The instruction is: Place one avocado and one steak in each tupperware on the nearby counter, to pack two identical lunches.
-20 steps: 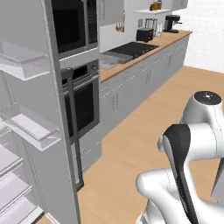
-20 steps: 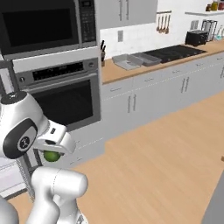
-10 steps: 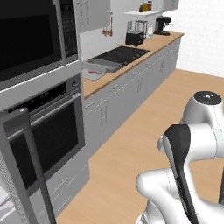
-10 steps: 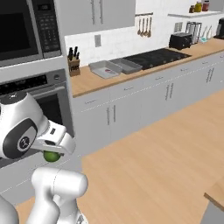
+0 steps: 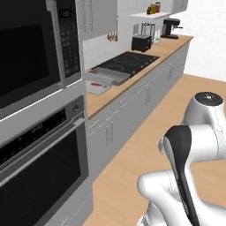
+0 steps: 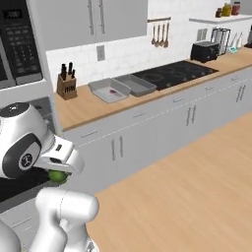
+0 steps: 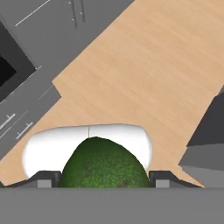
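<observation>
Fingers: the gripper (image 7: 104,178) pinches an avocado (image 7: 104,165), one dark tip on each flank of it; the fruit fills the gap, so the jaws stand wide only because the fruit is wide.
Avocado: carried low, tucked close to the robot's body; in the right base view it peeks out green (image 6: 58,176) under the hand, at about 8 o'clock. Likely kept close so it rides steady while the base travels.
Tupperware: two grey bins side by side on the counter (image 6: 93,106), near bin (image 6: 109,91) and far bin (image 6: 135,84), at about 12 o'clock, between the knife block (image 6: 66,84) and the stovetop (image 6: 174,73).
Steak: a small red patch (image 6: 113,91) lies in the near bin; the far bin's contents are too small to tell.
Gap: hand and bins well apart; floor (image 7: 144,65) under the camera.
Step, my guess: carrying the avocado towards a bin.
</observation>
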